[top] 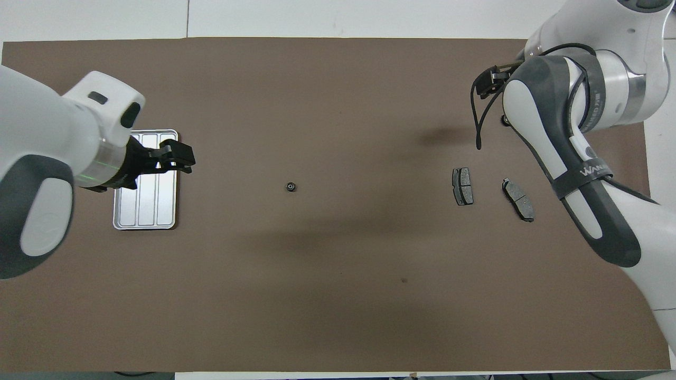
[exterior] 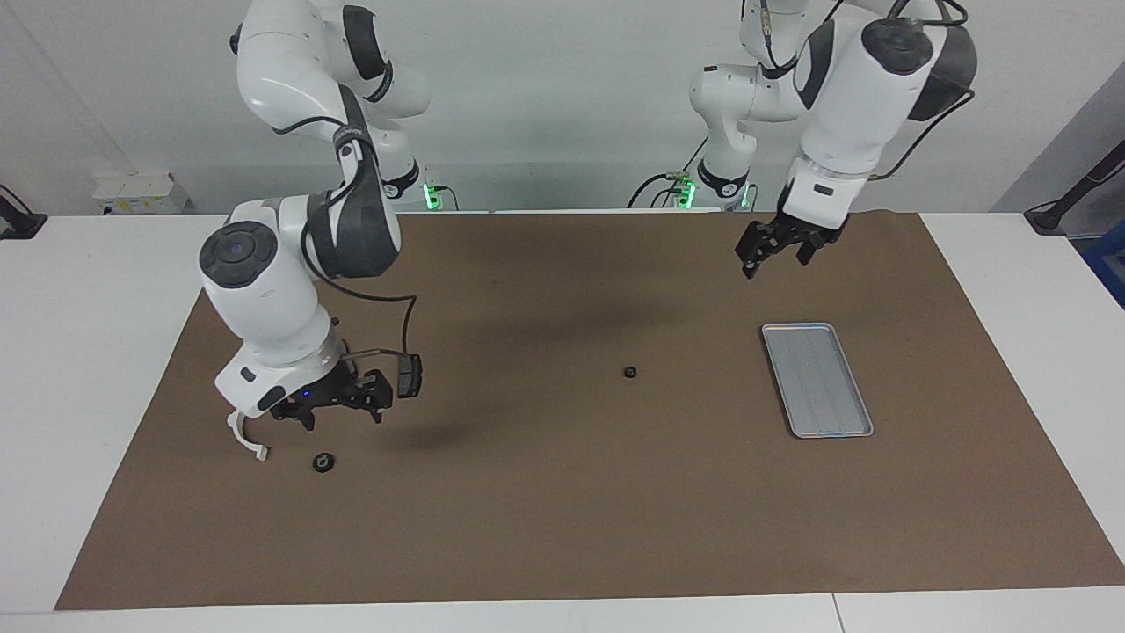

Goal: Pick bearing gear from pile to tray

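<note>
While the facing view shows the right gripper [exterior: 338,413] well above the pile's black round piece [exterior: 323,462] beside the white bracket [exterior: 248,440], jaw gap unreadable, the approach is underway. Overhead, the left gripper [top: 177,157] moves high over the tray [top: 145,221], opening unreadable; next calls for descending and pinching.

We see two arms [exterior: 290,264] in glossy white shells with dark grey joint caps and black cables looped along them. Black grippers [exterior: 338,400] tip both, green lights glow at the bases at the frame's top, and one grey band carries white lettering.
</note>
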Available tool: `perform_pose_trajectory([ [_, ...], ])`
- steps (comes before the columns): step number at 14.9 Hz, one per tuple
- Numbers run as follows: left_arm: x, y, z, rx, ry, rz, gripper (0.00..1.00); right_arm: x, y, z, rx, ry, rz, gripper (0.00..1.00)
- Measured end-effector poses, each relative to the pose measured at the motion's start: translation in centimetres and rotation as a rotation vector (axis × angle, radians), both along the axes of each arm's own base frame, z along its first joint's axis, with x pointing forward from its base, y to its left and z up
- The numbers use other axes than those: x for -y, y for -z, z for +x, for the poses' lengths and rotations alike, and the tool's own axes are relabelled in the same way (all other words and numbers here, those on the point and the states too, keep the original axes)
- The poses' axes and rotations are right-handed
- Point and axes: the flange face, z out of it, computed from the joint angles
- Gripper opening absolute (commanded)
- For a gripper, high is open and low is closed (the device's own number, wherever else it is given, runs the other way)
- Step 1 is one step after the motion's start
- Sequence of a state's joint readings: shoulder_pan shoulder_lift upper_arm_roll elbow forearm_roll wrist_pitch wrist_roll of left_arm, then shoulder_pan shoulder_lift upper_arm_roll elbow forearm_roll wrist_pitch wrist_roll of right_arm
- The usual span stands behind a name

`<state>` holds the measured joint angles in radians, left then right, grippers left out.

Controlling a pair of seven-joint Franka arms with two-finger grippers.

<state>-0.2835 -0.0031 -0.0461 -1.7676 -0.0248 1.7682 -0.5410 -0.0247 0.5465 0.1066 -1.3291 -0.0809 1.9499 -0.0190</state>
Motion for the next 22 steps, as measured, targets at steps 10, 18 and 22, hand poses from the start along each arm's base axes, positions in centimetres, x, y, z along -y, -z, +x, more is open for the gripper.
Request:
perform_pose_trajectory([
  [10,15.2,20.7,3.7,-0.015,-0.086,-0.007,1.00,5.1,9.4,-0.1,0.027,0.028,0.010,1.00],
  [18,16.5,25.2,2.0,-0.025,-0.130,0.002,0.99,5.0,13.7,0.1,0.016,0.027,0.018,1.00],
  [22,16.2,25.8,1.8,-0.021,-0.140,0.002,0.82,5.0,15.1,-0.7,-0.015,0.025,0.015,1.00],
])
